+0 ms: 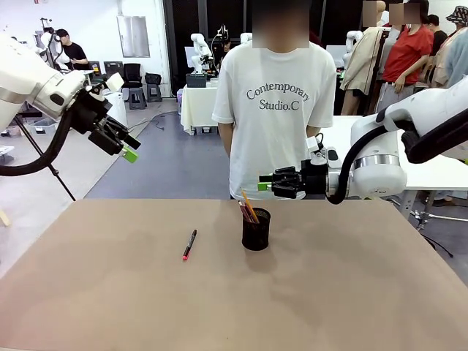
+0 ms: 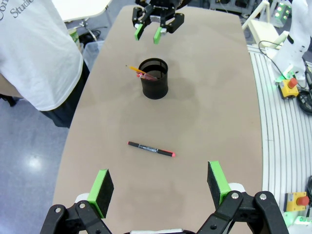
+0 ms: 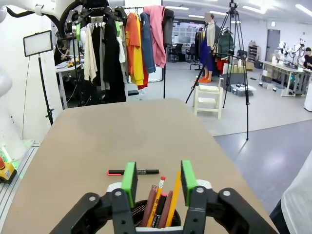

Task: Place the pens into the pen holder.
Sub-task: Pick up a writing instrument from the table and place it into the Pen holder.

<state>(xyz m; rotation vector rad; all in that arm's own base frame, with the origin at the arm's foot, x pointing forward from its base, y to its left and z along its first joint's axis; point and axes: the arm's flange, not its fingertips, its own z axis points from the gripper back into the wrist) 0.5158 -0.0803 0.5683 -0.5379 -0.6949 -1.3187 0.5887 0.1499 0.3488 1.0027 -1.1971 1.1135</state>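
The right gripper [image 3: 158, 181] hangs just above the pen holder [image 1: 256, 229], jaws partly spread and pinching nothing. The standing pens [image 3: 157, 200] end below its pads. A yellow pencil [image 3: 174, 195] leans clear of the pads, so a sideways retreat should not catch it or tip the light mesh cup. One black pen [image 1: 189, 245] with a red tip lies flat on the table [image 1: 351, 292], apart from the holder on its left. The left gripper [image 2: 160, 184], jaws spread wide and empty, hovers high above it. Such a slim pen may roll or skid if the pads close off-centre. The front view shows the right gripper side-on, hiding the gap that the right wrist view lays bare, while the left wrist view gives the pen's heading from overhead.
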